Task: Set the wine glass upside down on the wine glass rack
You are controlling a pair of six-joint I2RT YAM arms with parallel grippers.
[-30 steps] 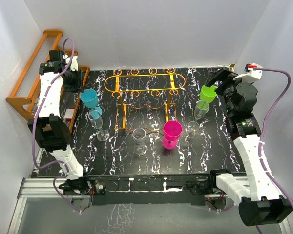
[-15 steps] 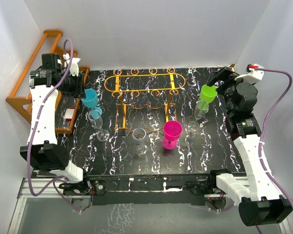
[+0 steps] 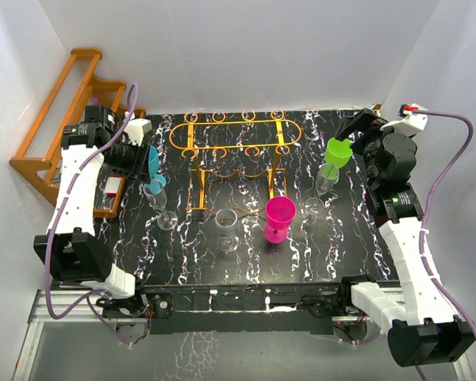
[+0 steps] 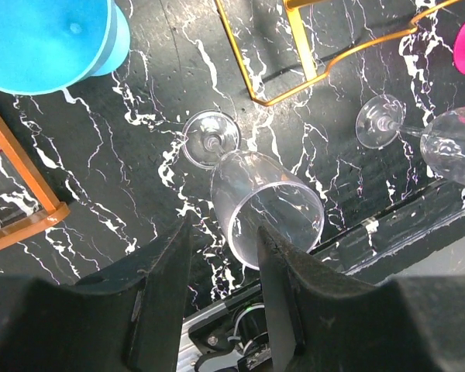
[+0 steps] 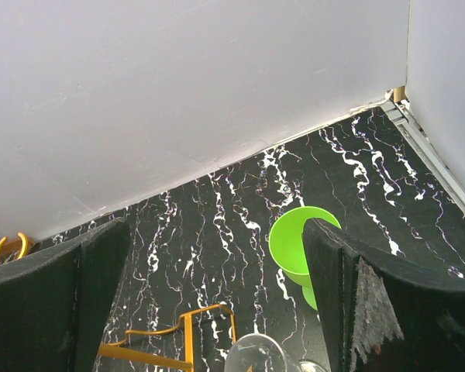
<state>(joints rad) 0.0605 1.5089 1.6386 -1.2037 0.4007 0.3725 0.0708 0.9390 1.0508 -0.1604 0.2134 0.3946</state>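
Black stone-look worktop point(image 3: 341, 238), white veining, glossy. Orange wooden stepped shelf point(image 3: 51, 131) against the left wall, not part of this job. Wine glass rack point(image 3: 235, 147) at the back centre: thin orange wire on slim legs, long slots ending in small round loops, nothing hanging in it.

Left claw point(image 4: 223, 232) hovers above the clear wine glass point(image 4: 267, 209) at the left side of the worktop, fingers partly spread with nothing between them. That glass stands upright on its round foot, well apart from the rack: thin transparent wall, slim stem. Blue glass point(image 4: 43, 39) just beside it, opaque.

Right claw point(image 5: 215, 232) spread wide, empty, above the green glass point(image 5: 301, 240). Pink glass point(image 3: 279, 213) stands in front of the rack.

Judgement: reach-and-grasp stage, nothing lifted yet. Next move calls for lowering around the stem or bowl, closing gently since the wall looks slick, then inverting the glass and sliding its stem along a slot so the foot hangs on the wire.
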